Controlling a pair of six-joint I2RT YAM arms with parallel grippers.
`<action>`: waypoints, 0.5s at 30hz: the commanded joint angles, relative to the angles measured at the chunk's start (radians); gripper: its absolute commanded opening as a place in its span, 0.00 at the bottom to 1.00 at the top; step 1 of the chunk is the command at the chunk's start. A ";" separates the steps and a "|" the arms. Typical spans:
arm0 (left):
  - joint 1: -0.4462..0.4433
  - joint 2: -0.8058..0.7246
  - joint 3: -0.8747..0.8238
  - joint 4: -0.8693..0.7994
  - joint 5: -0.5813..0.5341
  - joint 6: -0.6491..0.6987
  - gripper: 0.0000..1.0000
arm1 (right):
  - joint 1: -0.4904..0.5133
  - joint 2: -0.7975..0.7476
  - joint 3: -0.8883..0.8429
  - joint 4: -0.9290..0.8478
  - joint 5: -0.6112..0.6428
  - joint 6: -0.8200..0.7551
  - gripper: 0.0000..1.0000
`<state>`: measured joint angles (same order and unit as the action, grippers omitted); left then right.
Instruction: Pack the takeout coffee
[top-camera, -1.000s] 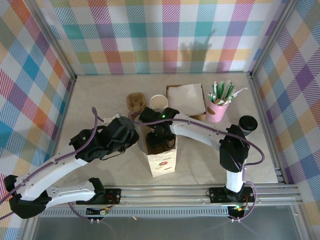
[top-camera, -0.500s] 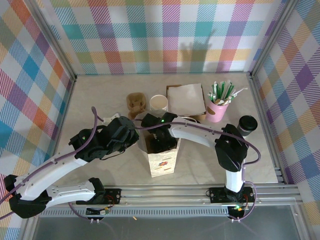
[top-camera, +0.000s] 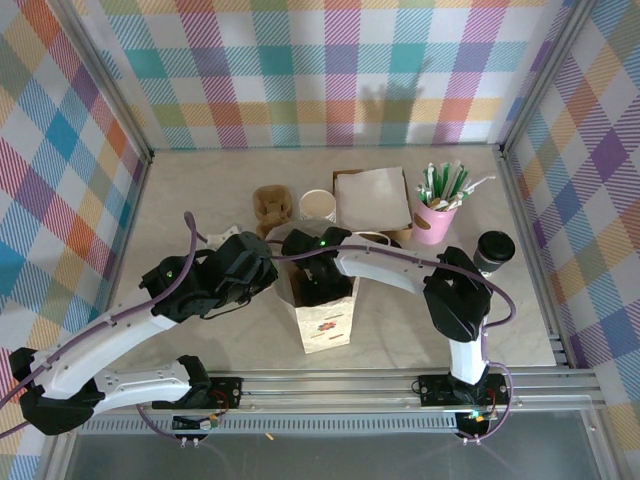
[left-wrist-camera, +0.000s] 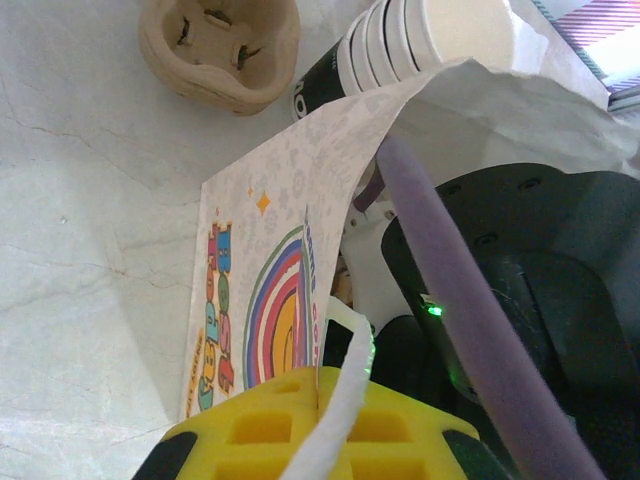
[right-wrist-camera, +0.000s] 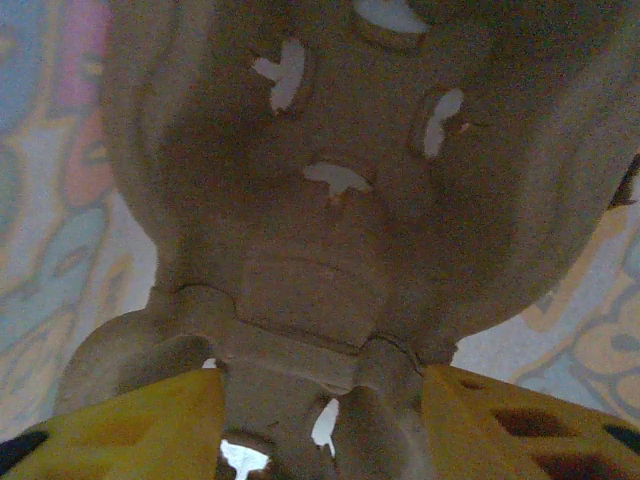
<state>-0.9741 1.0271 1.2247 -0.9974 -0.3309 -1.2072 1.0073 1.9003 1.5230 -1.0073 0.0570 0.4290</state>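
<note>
Your left gripper (left-wrist-camera: 318, 412) is pinching the paper bag's (top-camera: 327, 322) rim, and your right gripper (right-wrist-camera: 320, 405) is part open over a cup carrier (right-wrist-camera: 320, 220) inside it. The takeout coffee (top-camera: 495, 247) is standing at the table's right edge, well apart. If the carrier is snagging the wall, you're risking tipping or tearing the bag.

The bag (top-camera: 327, 325) stands by the table's (top-camera: 190, 200) near edge; the lidded coffee (top-camera: 495, 247) sits at the right edge (straw cup (top-camera: 436, 220) behind it).
</note>
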 joint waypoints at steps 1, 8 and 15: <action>-0.015 0.003 0.039 -0.052 -0.021 0.018 0.00 | -0.005 -0.076 0.067 -0.045 0.030 -0.004 0.59; -0.015 0.028 0.062 -0.077 -0.008 0.056 0.00 | -0.005 -0.151 0.147 -0.081 0.064 -0.004 0.62; -0.015 0.083 0.117 -0.089 0.036 0.173 0.00 | -0.004 -0.230 0.175 -0.056 0.079 0.001 0.60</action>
<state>-0.9749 1.1038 1.3064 -1.0489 -0.3119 -1.1084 1.0073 1.7161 1.6711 -1.0447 0.1181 0.4301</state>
